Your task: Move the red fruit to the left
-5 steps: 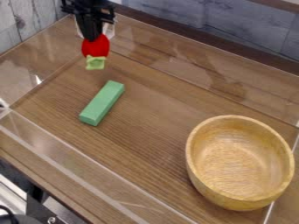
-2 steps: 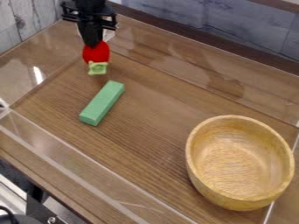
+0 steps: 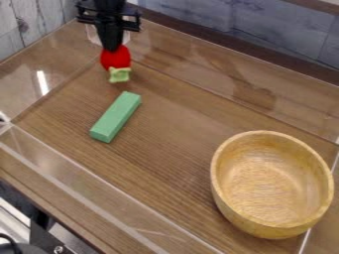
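We have brought the red fruit lower and slightly rightward. Our gripper stays clamped on it near the tabletop's far-left corner, beyond the green block, so set-down looks close.

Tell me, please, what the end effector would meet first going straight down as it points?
Probably the wooden table, through the red fruit the end effector grips; gap unclear.

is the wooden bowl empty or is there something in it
Empty: the wooden bowl stands upright and its whole inside shows only bare wood. The red fruit and the green block are both outside it.
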Robot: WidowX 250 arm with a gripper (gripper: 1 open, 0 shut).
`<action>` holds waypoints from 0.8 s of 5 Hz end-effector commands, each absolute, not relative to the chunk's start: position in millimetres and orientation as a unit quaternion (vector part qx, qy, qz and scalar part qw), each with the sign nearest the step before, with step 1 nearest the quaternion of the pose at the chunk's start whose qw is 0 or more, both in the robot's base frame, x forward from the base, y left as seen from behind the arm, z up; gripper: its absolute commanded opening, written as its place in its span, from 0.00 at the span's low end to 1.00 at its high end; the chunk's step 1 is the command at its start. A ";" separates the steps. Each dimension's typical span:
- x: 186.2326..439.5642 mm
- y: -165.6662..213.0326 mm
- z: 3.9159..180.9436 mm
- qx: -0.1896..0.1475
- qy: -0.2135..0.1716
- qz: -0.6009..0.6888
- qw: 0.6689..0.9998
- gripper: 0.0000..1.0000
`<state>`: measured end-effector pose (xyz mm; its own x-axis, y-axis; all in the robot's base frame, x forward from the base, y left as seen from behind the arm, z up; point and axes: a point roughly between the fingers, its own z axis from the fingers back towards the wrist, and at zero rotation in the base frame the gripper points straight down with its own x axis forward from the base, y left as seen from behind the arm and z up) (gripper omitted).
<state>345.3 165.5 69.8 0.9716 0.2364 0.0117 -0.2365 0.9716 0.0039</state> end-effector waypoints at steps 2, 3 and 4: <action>371.7 155.2 81.7 0.019 -0.029 0.161 0.986 0.00; 367.9 159.1 83.7 0.020 -0.023 0.158 0.987 0.00; 362.7 162.6 92.8 0.017 -0.020 0.155 0.988 0.00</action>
<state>353.3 155.3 59.7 0.9512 0.3043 -0.0521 -0.3040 0.9526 0.0139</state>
